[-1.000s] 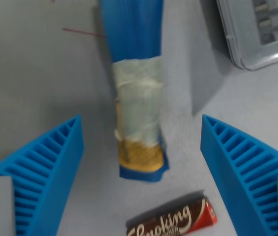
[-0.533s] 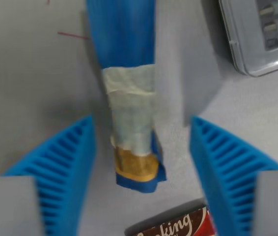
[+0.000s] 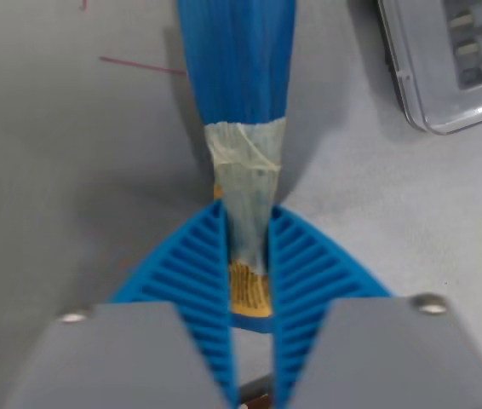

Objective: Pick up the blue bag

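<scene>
Grey table [image 3: 71,170] fills most of the wrist view, and it is plain and smooth. Two big blue ribbed fingers [image 3: 186,273] take up the near part of the view, with grey blocks under them. They belong to the gripper [image 3: 248,247], which is squeezed nearly closed. Between the fingers is the blue bag [image 3: 239,68], and both fingers press on its thin end, one on each side.

The blue bag is long and runs from the far edge of the view toward the near side. Its far part is bright blue and wide. Nearer in, it gets narrow, with a pale, see-through strip wrapped around it. Right at the pinched end you can see a small yellow-orange bit [image 3: 248,290] showing between the fingers.

Far on the wrist view's right sits a clear grey plastic box [image 3: 450,64], cut off by the edge. It is well apart from the bag. On the wrist view's left, far away, there is a thin red line [image 3: 139,65] drawn on the table, just beside the bag.
</scene>
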Controlling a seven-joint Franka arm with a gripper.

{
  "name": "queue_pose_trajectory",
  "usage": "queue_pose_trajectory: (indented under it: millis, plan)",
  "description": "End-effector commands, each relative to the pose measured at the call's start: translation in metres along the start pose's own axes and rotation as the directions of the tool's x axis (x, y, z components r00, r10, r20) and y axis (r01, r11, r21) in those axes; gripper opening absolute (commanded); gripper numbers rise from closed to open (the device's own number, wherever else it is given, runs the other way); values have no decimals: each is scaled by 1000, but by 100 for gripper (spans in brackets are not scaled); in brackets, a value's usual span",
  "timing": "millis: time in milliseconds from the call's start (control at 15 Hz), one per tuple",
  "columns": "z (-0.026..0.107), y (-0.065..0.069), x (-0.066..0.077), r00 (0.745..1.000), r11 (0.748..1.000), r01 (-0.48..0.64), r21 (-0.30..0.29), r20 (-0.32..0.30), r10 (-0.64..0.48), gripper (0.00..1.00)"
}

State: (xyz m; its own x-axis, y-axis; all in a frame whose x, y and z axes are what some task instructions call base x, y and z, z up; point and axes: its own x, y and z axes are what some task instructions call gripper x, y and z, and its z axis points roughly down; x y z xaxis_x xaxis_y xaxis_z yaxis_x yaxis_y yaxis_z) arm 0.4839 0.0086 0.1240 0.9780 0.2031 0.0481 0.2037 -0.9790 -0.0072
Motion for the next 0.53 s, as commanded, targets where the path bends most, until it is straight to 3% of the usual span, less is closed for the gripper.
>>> queue_pose_trajectory:
  millis: [67, 533]
  plan:
    - [0, 4, 3, 1000, 999, 24, -33, -9, -25, 0]
    - [-20, 3, 4, 1000, 999, 21, -28, 14, -21, 0]
